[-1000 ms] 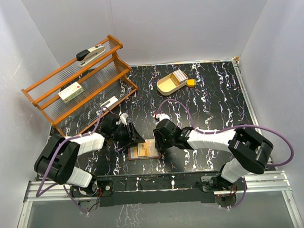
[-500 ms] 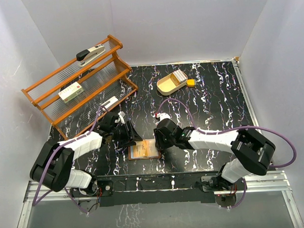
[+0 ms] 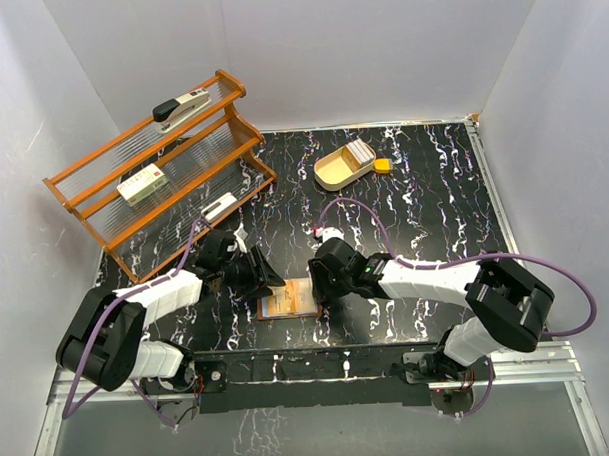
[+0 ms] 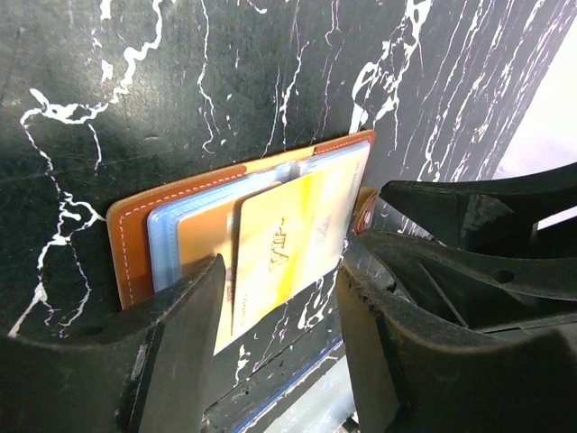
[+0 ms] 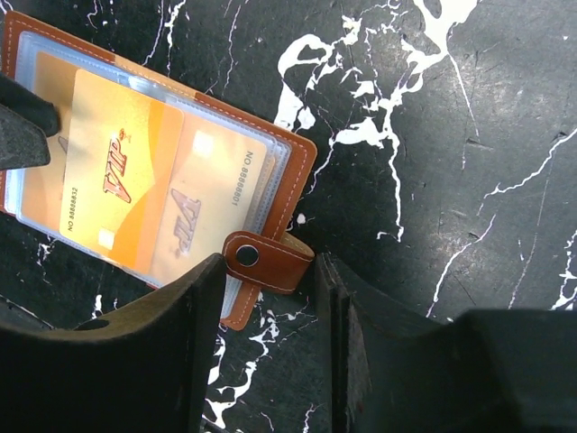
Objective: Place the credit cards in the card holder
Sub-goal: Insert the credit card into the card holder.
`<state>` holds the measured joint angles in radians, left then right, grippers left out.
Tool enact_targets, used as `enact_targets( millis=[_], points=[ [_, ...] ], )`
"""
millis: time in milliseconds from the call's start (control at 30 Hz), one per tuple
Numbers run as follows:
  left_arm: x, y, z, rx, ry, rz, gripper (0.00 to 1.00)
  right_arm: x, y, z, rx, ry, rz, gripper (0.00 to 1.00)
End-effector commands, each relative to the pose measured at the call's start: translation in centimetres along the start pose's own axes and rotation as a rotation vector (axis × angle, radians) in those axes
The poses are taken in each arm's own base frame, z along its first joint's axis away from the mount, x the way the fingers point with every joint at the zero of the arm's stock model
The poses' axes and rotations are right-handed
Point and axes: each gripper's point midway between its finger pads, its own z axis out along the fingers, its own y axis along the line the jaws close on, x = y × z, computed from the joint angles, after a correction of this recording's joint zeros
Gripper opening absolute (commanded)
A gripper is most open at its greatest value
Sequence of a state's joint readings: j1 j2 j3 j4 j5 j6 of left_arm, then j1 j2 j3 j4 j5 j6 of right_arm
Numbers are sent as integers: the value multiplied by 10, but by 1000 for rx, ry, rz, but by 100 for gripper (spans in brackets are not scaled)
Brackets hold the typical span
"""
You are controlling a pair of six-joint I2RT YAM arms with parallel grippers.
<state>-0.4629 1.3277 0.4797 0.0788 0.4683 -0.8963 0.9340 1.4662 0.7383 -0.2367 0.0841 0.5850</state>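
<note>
card holder: brown leather bifold, laid open and flat on the black marbled table, near the front edge, between the two grippers.
holder look: orange-brown leather, pale stitching run along the rim; clear bluish plastic sleeves are seen inside; a snap tab with a metal stud is stuck out from one side.
credit cards: three gold-yellow cards are seen in the holder, overlapped.
upper card: marked "vip" in red, a number line printed along one long edge, a small pale square near a corner.
lower cards: paler gold, same print, partly covered by the upper card.
left gripper: jaws parted, lowered over the open holder from its left; the card edge is framed in the gap; nothing is clamped.
right gripper: jaws parted, lowered at the holder's right side; the snap tab lies in the gap; whether the tips touch it cannot be told, no grasp is seen.
tray: tan, oval, set at the far side of the table, well apart from the holder.
rack: orange wooden shelves, stood at the far left.
</note>
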Motion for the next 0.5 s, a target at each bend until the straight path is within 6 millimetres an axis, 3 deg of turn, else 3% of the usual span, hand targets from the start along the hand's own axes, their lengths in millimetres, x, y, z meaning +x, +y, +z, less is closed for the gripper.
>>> enact_targets(
  millis=[0,467],
  points=[
    [6,-5,0,42,23,-17,52,-21,8,-8,-2,-63,1,44],
    [11,2,3,37,30,-37,53,-24,18,3,26,-64,-41,51]
  ],
)
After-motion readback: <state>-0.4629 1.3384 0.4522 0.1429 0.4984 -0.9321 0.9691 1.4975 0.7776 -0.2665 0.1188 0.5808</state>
